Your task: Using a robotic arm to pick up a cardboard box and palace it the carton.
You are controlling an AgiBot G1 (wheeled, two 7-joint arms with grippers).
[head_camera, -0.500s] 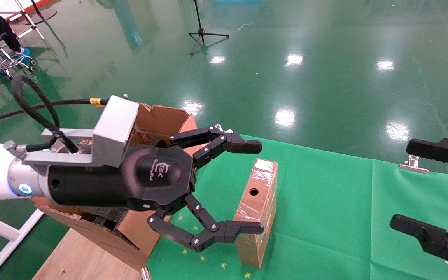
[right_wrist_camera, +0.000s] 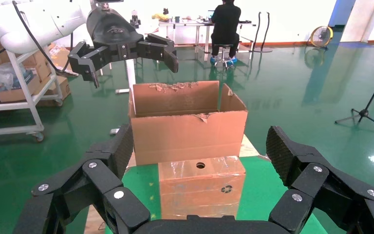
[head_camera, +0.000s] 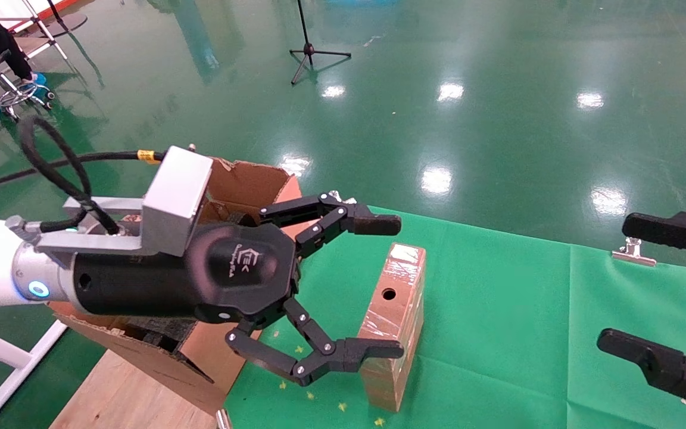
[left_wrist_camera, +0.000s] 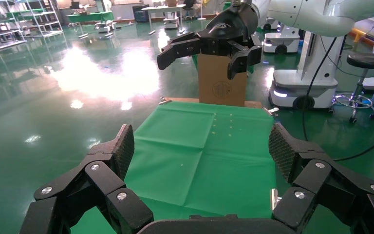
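The cardboard box (head_camera: 393, 316), brown and wrapped in clear tape, stands on edge on the green cloth (head_camera: 498, 310) with its round-hole face up. In the right wrist view it (right_wrist_camera: 202, 187) stands just in front of the carton (right_wrist_camera: 185, 131). The carton (head_camera: 248, 182) sits at the table's left end, mostly hidden behind my left arm. My left gripper (head_camera: 389, 286) is open and empty, raised above the carton's near side and the box; it also shows in the right wrist view (right_wrist_camera: 131, 66). My right gripper (head_camera: 621, 283) is open and empty at the right edge, facing the box from a distance.
Black foam (head_camera: 155, 333) shows inside the carton. Bare wooden tabletop (head_camera: 122, 399) lies left of the cloth. A metal clip (head_camera: 632, 250) holds the cloth's far edge. The left wrist view shows bare cloth (left_wrist_camera: 199, 146), the right gripper (left_wrist_camera: 198, 63) and an upright brown box (left_wrist_camera: 221, 85) beyond.
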